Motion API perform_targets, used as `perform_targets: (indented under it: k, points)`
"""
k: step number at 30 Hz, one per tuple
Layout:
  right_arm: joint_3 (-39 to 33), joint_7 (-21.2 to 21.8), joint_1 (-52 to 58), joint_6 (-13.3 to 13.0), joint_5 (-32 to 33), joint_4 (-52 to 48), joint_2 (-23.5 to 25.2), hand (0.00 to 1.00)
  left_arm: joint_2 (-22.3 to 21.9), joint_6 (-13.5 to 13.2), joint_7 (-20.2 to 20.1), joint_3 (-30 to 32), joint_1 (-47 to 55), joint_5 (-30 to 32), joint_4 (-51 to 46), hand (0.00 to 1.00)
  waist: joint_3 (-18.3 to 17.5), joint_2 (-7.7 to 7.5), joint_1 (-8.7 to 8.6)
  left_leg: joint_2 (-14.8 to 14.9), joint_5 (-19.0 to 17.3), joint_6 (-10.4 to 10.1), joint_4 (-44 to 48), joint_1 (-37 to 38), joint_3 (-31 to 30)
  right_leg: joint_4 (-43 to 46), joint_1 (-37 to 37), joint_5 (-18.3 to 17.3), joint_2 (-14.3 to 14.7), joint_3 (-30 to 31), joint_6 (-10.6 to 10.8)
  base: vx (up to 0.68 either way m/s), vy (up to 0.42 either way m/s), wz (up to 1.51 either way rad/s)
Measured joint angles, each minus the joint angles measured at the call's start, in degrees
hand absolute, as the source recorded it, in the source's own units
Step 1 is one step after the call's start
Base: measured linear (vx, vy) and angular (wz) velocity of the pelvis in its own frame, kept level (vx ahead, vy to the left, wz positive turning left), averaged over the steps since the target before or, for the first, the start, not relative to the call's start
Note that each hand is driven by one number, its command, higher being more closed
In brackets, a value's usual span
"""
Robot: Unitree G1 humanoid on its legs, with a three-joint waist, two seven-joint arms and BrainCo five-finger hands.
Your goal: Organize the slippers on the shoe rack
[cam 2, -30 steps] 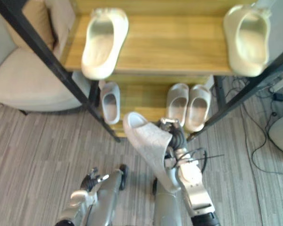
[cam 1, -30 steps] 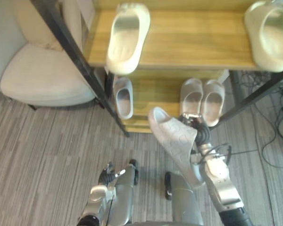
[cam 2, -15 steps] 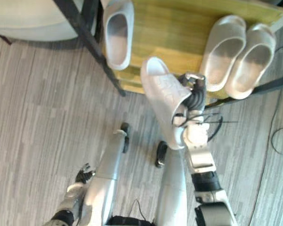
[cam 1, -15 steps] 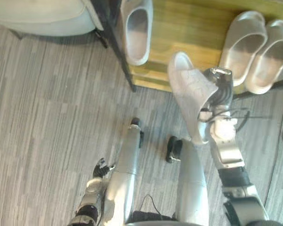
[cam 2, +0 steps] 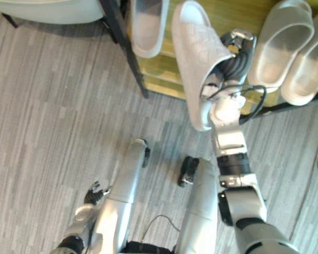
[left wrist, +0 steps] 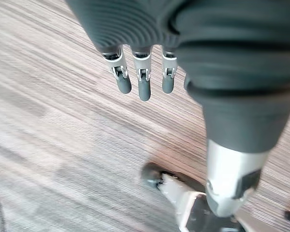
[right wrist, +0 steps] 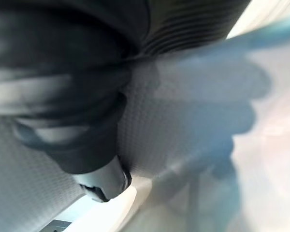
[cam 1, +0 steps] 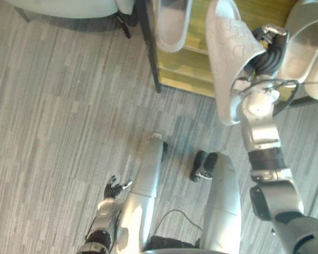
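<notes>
Four slippers: single slipper (cam 1: 172, 26) and a pair (cam 1: 305, 42) on the shoe rack (cam 1: 188, 69), the fourth slipper (cam 1: 228, 47) gripped by the right robot hand (cam 1: 267, 50); left robot hand (left wrist: 144, 82) hangs slack-fingered.

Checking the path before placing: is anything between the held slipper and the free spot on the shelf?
Nothing visible. The white slipper in the right hand reaches over bare shelf, between the lone slipper and the pair.
</notes>
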Motion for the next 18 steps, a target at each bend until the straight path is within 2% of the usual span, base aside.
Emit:
perform_targets:
  k: [5, 12, 18]
  points:
    - [-0.4, -2.06, -5.31, 1.33, -1.28, 4.91, -0.06, 1.0, 0.01, -0.05, 0.08, -0.05, 0.02, 0.01, 0.05, 0.0, -0.01, 0.01, 0.15, 0.03, 1.45, -1.41, -0.48, 0.22, -1.74, 0.56, 0.2, -0.52, -0.01, -1.75, -1.25, 0.01, -0.054, 0.07]
    - [-1.65, -4.17, -11.45, 3.39, -1.22, 12.07, -0.95, 1.0, 0.01, -0.22, 1.14, -0.19, 0.01, -0.01, 0.09, 0.0, -0.13, 0.14, 0.25, 0.13, 1.13, -2.14, -0.14, -0.07, -3.04, 1.87, 0.05, -1.99, -0.01, -3.14, -3.15, 0.04, -0.035, 0.06]
    - [-1.59, -4.28, -16.28, 4.12, -1.24, 16.89, -2.9, 1.0, -0.02, -0.27, 1.33, -0.64, 0.01, -0.53, 0.23, 0.0, -0.6, 0.42, 0.79, 0.34, 1.01, -2.39, -0.09, -1.43, -3.73, 2.34, -1.35, -2.47, 0.02, -3.98, -4.0, 0.0, -0.003, 0.01]
